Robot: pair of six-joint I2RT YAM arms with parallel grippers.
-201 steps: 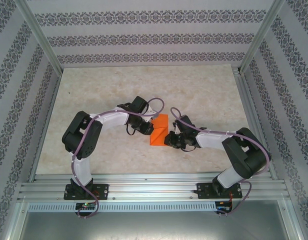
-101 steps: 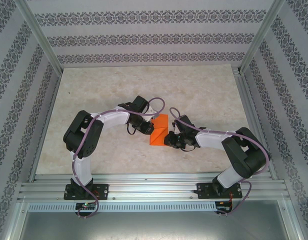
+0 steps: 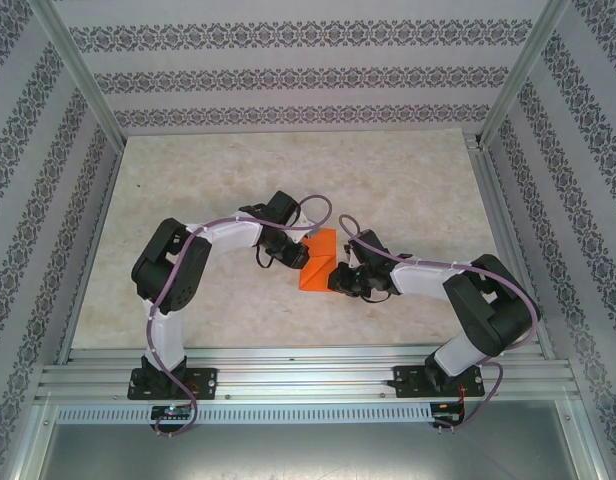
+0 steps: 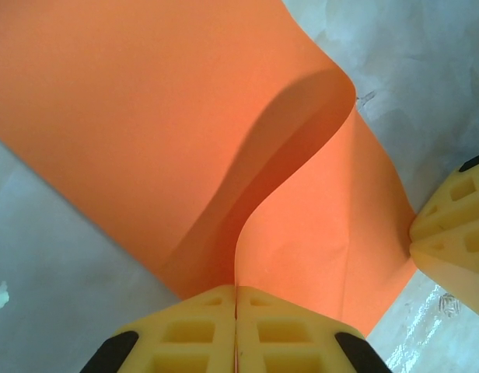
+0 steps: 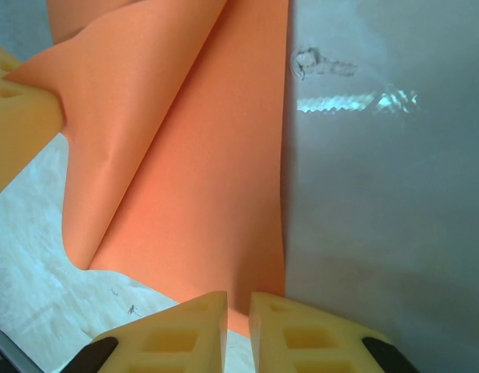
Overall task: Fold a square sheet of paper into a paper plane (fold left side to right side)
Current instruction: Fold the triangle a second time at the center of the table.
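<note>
The square sheet of paper (image 3: 319, 262) is bright orange and lies mid-table, part folded. My left gripper (image 3: 294, 254) is at its left side. In the left wrist view that gripper (image 4: 236, 289) is shut on the paper's (image 4: 146, 116) left edge, which is lifted and curls over towards the right. My right gripper (image 3: 340, 279) is at the paper's right near corner. In the right wrist view its (image 5: 238, 297) jaws stand a narrow gap apart with nothing between them. The tips are low over the paper's (image 5: 201, 194) flat part by its straight right edge.
The pale marbled table (image 3: 408, 190) has free room behind and to both sides of the paper. Patterned walls and metal frame posts (image 3: 83, 90) enclose it. An aluminium rail (image 3: 308, 375) runs along the near edge by the arm bases.
My left arm's elbow has shifted slightly to the right. The paper and my right arm have stayed where they were.
</note>
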